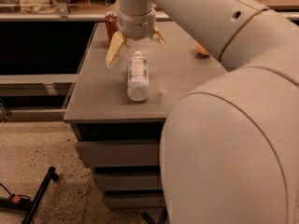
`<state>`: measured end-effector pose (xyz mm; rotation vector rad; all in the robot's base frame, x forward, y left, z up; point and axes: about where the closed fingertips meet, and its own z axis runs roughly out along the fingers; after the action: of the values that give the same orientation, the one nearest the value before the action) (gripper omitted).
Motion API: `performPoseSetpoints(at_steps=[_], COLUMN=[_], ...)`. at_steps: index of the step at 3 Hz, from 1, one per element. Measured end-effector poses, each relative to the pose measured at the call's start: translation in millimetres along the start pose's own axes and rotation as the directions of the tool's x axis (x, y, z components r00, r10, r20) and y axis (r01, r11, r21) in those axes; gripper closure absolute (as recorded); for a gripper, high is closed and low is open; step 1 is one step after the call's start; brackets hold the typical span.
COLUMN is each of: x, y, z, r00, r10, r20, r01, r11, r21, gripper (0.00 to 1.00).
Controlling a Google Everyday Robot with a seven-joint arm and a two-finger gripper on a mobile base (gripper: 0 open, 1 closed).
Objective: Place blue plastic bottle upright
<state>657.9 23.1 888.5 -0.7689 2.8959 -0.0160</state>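
The blue plastic bottle (138, 76) lies on its side on the grey cabinet top (103, 92), white cap toward the back, base toward the front edge. My gripper (136, 45) hangs just above the bottle's cap end, fingers spread wide to either side; one cream fingertip (115, 51) is left of the cap, the other at the right. It holds nothing.
A red soda can (111, 26) stands at the back left of the top, partly behind the gripper. An orange (202, 50) sits at the back right, mostly hidden by my arm. My large white arm fills the right. Drawers below; a black tool on the floor (32, 200).
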Motion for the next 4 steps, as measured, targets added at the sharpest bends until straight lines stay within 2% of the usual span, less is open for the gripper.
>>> performPoseSetpoints(at_steps=[1, 2, 3, 4], x=[-1, -9, -18, -23], y=[0, 2, 6, 10], z=[0, 9, 28, 46], r00=[1.000, 0.998, 0.985, 0.962], r10=[-0.001, 0.062, 0.175, 0.270], r20=[0.002, 0.009, 0.008, -0.026], r01=[0.001, -0.062, -0.175, -0.269], r11=[1.0000, 0.9979, 0.9844, 0.9627], r21=[0.000, 0.018, 0.019, 0.024], gripper=[0.00, 0.00, 0.00, 0.00])
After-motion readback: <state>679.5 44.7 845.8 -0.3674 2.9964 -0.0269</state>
